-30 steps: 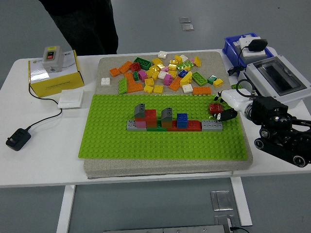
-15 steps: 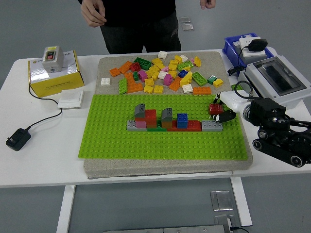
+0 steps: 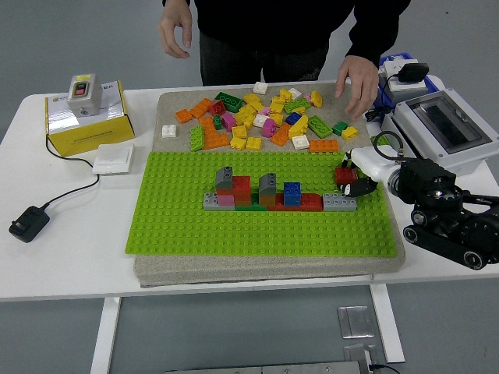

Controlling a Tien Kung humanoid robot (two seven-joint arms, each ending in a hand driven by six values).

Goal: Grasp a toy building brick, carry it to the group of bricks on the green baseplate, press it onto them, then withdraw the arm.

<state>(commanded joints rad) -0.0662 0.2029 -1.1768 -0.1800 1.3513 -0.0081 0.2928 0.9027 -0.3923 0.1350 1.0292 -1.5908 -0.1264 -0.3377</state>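
Here I see my right hand [image 3: 360, 181] reaching in from three o'clock, its fingers pinched on a red brick [image 3: 345, 174] held just above the right end of the brick group [image 3: 278, 195] on the green baseplate [image 3: 179, 226]. The brick hangs over the grey piece at that end; I cannot tell whether they touch. At twelve o'clock lies the loose brick pile [image 3: 261, 118], and a person's hand [image 3: 358, 84] hovers spread at its one o'clock edge. Their other hand [image 3: 175, 33] hangs farther back, off the table.
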